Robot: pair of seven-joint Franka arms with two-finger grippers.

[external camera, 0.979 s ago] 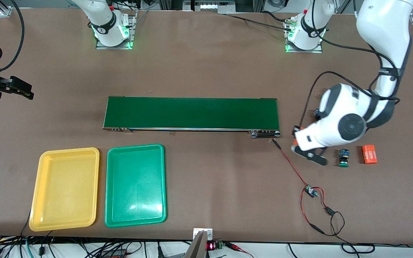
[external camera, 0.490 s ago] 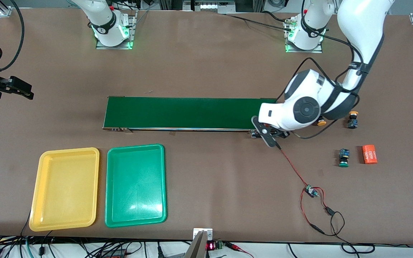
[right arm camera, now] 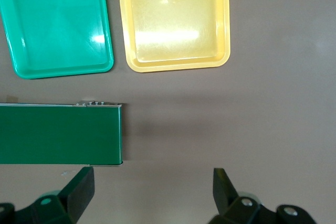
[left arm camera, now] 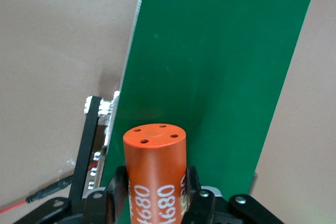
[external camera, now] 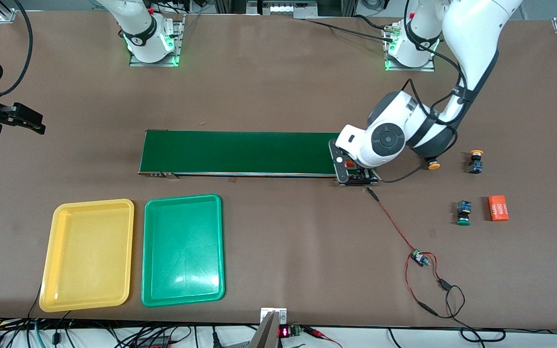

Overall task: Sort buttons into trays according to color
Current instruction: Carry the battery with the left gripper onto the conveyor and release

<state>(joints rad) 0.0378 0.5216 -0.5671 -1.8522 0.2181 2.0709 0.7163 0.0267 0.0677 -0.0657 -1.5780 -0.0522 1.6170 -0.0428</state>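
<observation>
My left gripper (external camera: pixel 350 167) (left arm camera: pixel 154 192) is shut on an orange cylinder (external camera: pixel 349 163) (left arm camera: pixel 155 166) printed "4680", over the conveyor belt's (external camera: pixel 240 152) (left arm camera: pixel 220 51) end toward the left arm. On the table past that end lie a yellow-capped button (external camera: pixel 476 161), a green-capped button (external camera: pixel 463 212) nearer the camera, and another yellow cap (external camera: pixel 433 166) half hidden under the arm. The yellow tray (external camera: pixel 94 202) (right arm camera: pixel 173 19) and green tray (external camera: pixel 182 198) (right arm camera: pixel 58 19) lie side by side with nothing in them. My right gripper (external camera: pixel 41 127) (right arm camera: pixel 152 177) waits open above the table, past the belt's (right arm camera: pixel 58 135) end toward the right arm.
A second orange "4680" cylinder (external camera: pixel 498 208) lies beside the green-capped button. A red and black wire runs from the belt's motor end to a small board (external camera: pixel 418 258) and loops on toward the table's front edge.
The left arm has swung from beside the green-capped button to the belt's end, carrying the orange cylinder. That uncovered the two yellow-capped buttons. The right arm has not moved.
</observation>
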